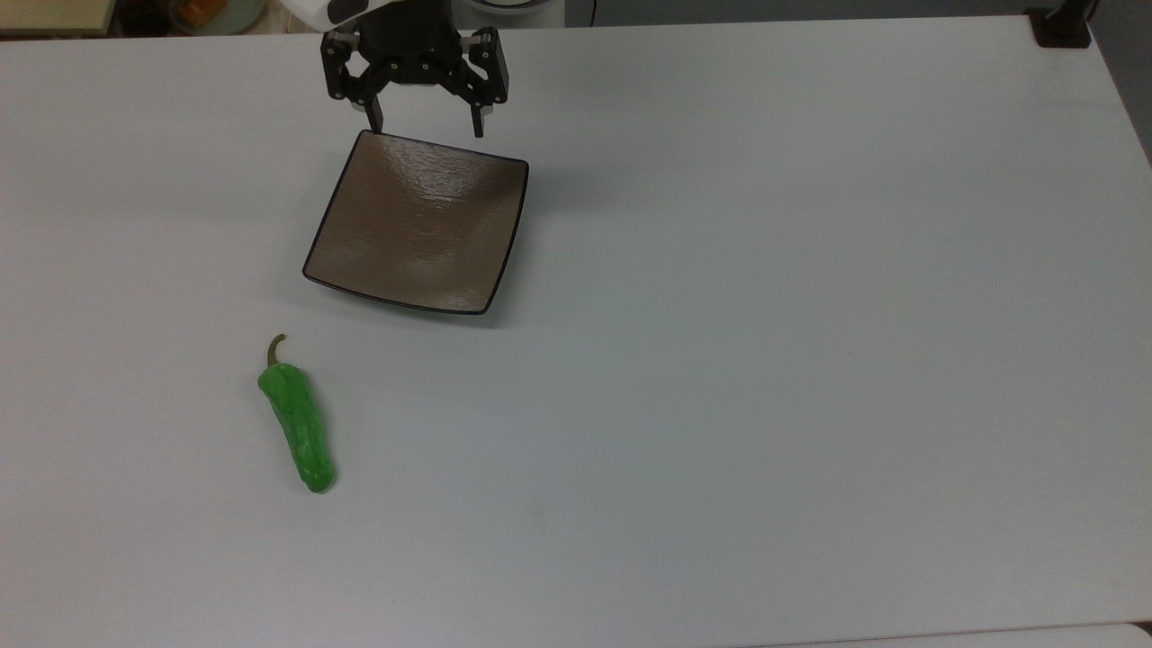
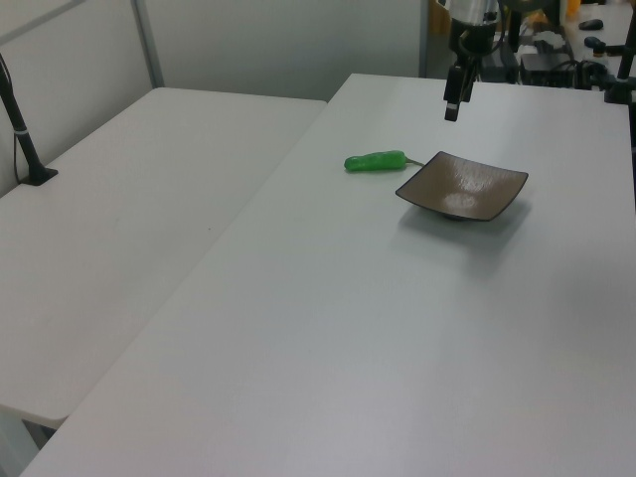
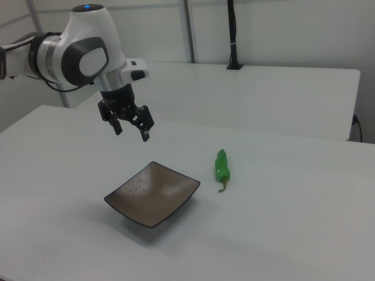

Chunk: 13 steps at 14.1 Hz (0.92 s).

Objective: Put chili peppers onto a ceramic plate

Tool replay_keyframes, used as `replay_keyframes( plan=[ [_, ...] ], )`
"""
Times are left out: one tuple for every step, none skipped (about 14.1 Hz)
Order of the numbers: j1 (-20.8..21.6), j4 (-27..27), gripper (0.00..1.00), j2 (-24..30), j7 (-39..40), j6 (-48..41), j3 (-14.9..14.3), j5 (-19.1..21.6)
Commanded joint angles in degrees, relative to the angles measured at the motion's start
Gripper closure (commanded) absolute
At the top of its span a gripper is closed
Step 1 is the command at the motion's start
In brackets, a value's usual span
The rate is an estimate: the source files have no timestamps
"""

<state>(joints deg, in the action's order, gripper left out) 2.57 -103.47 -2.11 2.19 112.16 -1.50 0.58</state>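
A glossy green chili pepper (image 1: 298, 427) with a thin curved stem lies flat on the white table, below and left of the plate in the top view; it also appears as chili pepper (image 2: 375, 160) and chili pepper (image 3: 222, 166). The square brown ceramic plate (image 1: 418, 220) with a black rim sits bare, seen too as plate (image 2: 462, 186) and plate (image 3: 153, 192). My gripper (image 1: 425, 124) hangs open and holding nothing in the air over the plate's far edge, well away from the pepper; it shows as gripper (image 2: 452, 101) and gripper (image 3: 131, 132).
The white table (image 1: 765, 315) stretches wide to the top view's right. A black post base (image 1: 1060, 25) stands at its far right corner. A second white table (image 2: 129, 199) adjoins on the left view's left, with a black pole (image 2: 20, 129) on it.
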Motion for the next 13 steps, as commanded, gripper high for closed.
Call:
replay_keyframes(
  plan=[
    [0.5, -4.8, 0.0, 1.1, 3.9, 7.5, -0.7, -1.3],
    [0.4, -4.8, 0.0, 1.1, 5.5, 7.7, -1.0, -1.3],
    [0.4, -4.8, 0.0, 1.0, 7.5, 7.8, -1.1, -1.3],
    [0.2, -4.9, 0.0, 0.8, 9.7, 7.8, -1.1, -1.3],
    [-0.3, -4.7, 0.0, 0.3, 12.0, 7.8, -1.3, -1.4],
    [-0.6, -4.6, 0.0, -0.2, 14.8, 8.0, -1.4, -1.3],
    [-0.9, -4.4, 0.0, -0.8, 19.6, 8.3, -1.7, -1.5],
    [-1.2, -4.1, 0.0, -2.1, 25.2, 9.8, -1.9, -2.0],
    [-1.2, -4.1, 0.0, -2.8, 27.6, 11.2, -2.6, -2.1],
    [-1.2, -4.0, 0.0, -3.6, 28.8, 13.1, -3.3, -2.1],
    [-1.5, -3.1, 0.0, -5.1, 28.9, 15.8, -4.1, -2.1],
    [-1.7, -2.3, 0.0, -6.6, 28.6, 17.2, -4.5, -1.9],
    [-1.9, 0.1, 0.0, -9.3, 28.0, 18.4, -5.3, -1.5]
  ],
)
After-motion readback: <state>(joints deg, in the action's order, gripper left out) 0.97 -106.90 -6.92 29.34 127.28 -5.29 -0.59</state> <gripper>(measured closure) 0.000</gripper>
